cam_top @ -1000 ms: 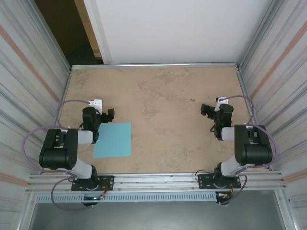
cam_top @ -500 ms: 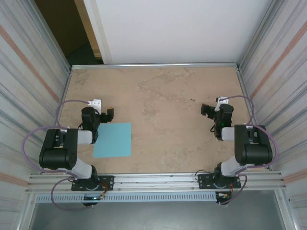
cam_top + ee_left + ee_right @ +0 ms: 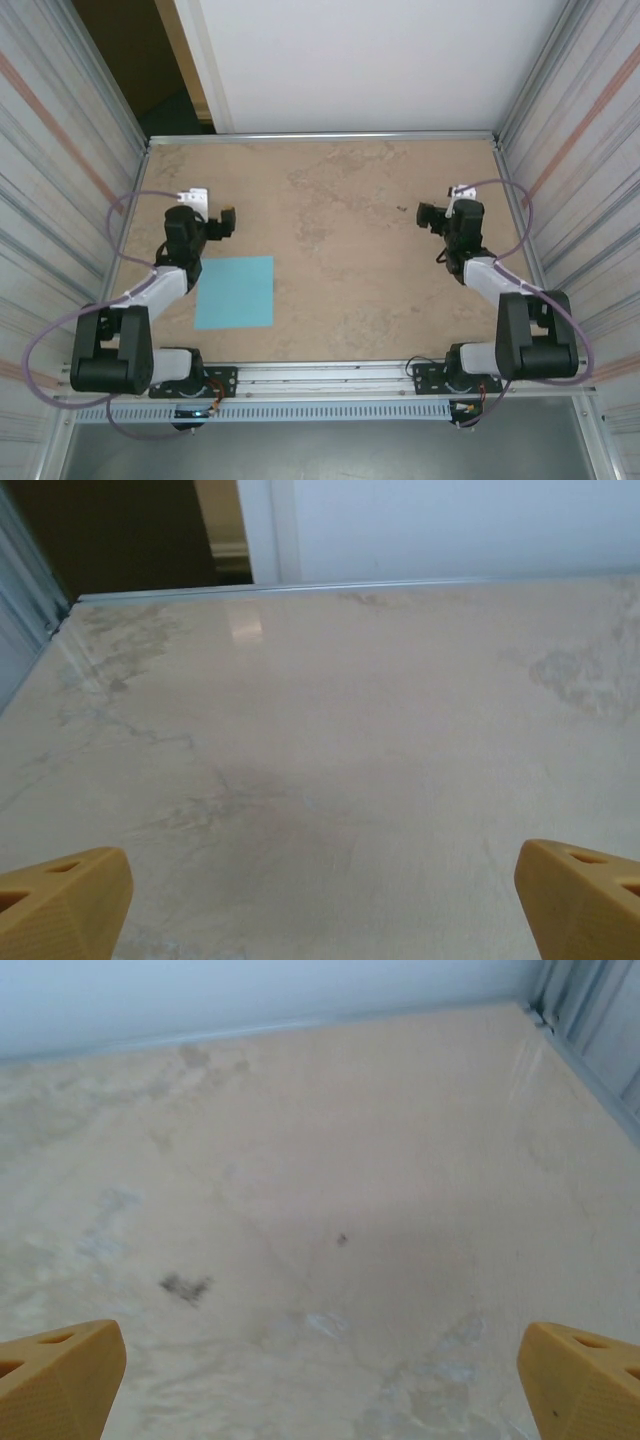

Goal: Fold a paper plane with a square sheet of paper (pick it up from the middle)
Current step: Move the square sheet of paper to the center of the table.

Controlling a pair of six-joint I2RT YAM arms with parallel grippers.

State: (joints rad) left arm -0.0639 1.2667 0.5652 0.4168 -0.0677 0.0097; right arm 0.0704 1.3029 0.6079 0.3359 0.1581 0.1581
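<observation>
The square sheet of paper (image 3: pixel 236 291) lies flat and unfolded on the table at the near left, light blue. My left gripper (image 3: pixel 226 222) hovers just beyond the sheet's far left corner, open, with nothing between its fingers (image 3: pixel 62 902). My right gripper (image 3: pixel 428 214) is over the right side of the table, far from the sheet, open and empty, its yellow fingertips (image 3: pixel 578 1375) wide apart over bare table. No folded paper plane is in view.
The beige mottled table (image 3: pixel 340 200) is walled by corrugated metal panels at left (image 3: pixel 60 170) and right (image 3: pixel 590 170). A metal rail (image 3: pixel 320 137) edges the far side below a white wall. A dark opening (image 3: pixel 140 60) lies at the back left.
Both arms have raised their grippers. The left gripper moved farther from the table top, and the right gripper shifted upward too. The sheet has not moved.
</observation>
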